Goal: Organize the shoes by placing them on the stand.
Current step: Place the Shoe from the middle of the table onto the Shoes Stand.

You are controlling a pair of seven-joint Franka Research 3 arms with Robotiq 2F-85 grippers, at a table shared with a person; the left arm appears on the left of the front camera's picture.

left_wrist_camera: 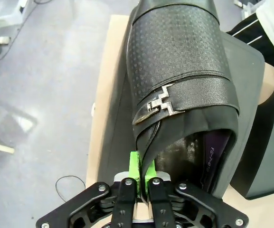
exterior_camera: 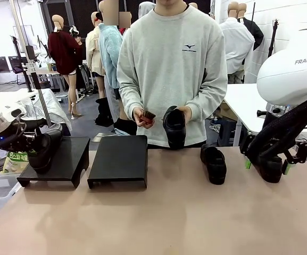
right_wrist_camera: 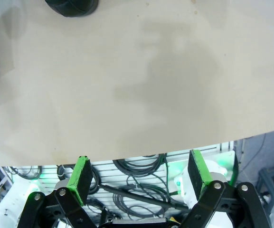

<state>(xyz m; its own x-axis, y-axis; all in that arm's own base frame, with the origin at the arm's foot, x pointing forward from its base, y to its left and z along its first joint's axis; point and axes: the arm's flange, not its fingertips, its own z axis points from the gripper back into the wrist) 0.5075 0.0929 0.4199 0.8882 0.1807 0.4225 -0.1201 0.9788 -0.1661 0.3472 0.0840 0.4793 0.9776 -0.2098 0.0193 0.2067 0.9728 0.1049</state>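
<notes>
You can read "FRAN" on the right arm's shell (exterior_camera: 302, 61). Your left end effector (left_wrist_camera: 141, 164) pinches the heel collar of a buckled black shoe (left_wrist_camera: 179, 61) on the left stand (exterior_camera: 71, 159). Your right end effector (right_wrist_camera: 141, 178) hangs spread and empty above the worktop (right_wrist_camera: 137, 95) edge. A second shoe (exterior_camera: 213, 163) lies on the worktop, and the person's hand (exterior_camera: 185, 112) holds a third shoe (exterior_camera: 174, 127).

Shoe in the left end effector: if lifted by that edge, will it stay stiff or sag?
Probably sag: the left end effector pinches only the shoe's thin collar, which looks creased. The glossy upper may slip between the pads. It seems to rest on the stand, so it likely won't tip.
</notes>
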